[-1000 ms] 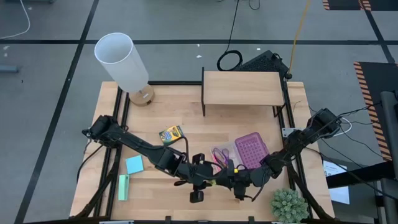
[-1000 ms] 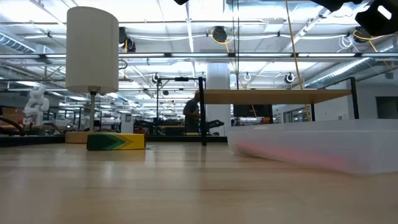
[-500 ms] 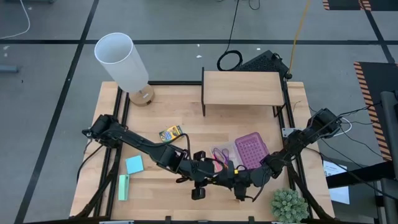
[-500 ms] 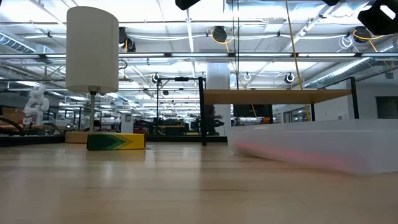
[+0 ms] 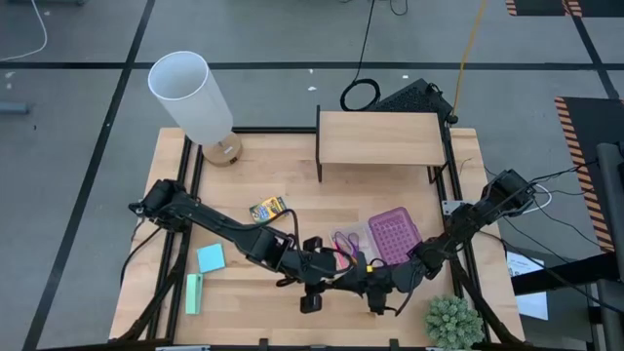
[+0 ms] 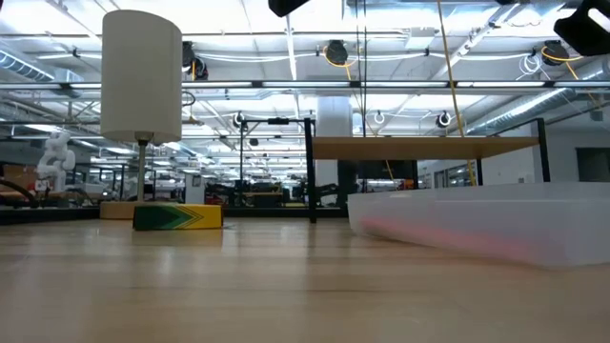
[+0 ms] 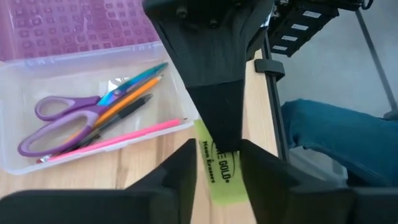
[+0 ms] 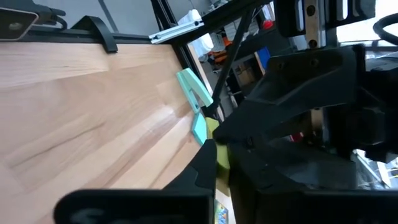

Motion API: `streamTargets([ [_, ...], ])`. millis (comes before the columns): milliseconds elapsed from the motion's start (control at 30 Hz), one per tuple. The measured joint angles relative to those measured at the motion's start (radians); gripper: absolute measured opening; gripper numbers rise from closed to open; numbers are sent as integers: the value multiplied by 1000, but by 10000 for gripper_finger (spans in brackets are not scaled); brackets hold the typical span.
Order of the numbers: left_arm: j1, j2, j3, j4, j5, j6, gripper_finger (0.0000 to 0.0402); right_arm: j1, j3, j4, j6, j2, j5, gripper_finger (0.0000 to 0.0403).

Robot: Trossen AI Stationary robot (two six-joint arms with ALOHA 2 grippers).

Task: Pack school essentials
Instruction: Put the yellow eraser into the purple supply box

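Pale wooden slats make up the surface (image 5: 292,219), which carries everything else in the high view. At its twelve o'clock edge stands a low wooden shelf (image 5: 378,138), and toward eleven o'clock a white cylindrical lamp (image 5: 192,97) leans over its round base. Lying at about four o'clock from the surface's middle is a clear plastic pencil case with a purple perforated lid (image 5: 394,237) folded open; inside it (seen best from the left wrist) lie purple-handled scissors (image 7: 46,124), an orange pencil (image 7: 124,99), a black pen (image 7: 118,117) and a pink pen (image 7: 118,138) whose tip pokes over the case's edge.

Both dark arms meet near six o'clock, just beside the case. Between them is a small yellow-green eraser printed with dark lettering (image 7: 221,174), held up above the wood. The left hand (image 7: 216,168) straddles it with fingers spread, one on either side. The right hand (image 5: 363,283) reaches in from the other side and holds the eraser in its closed fingers.

A yellow crayon box (image 5: 268,208) sits near the centre, a light-blue square note pad (image 5: 210,257) toward eight o'clock, and a mint-green slim bar (image 5: 194,292) just beyond it.
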Motion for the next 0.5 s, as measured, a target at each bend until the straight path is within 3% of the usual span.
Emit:
streamTargets([
  [200, 3, -28, -2, -10, -13, 46, 197, 1, 0, -10, 67, 0, -14, 13],
  [333, 1, -96, 0, -75, -53, 46, 236, 8, -1, -14, 205, 0, -25, 13],
  [500, -29, -170, 0, -264, -291, 61, 243, 30, -1, -22, 555, 0, 22, 13],
])
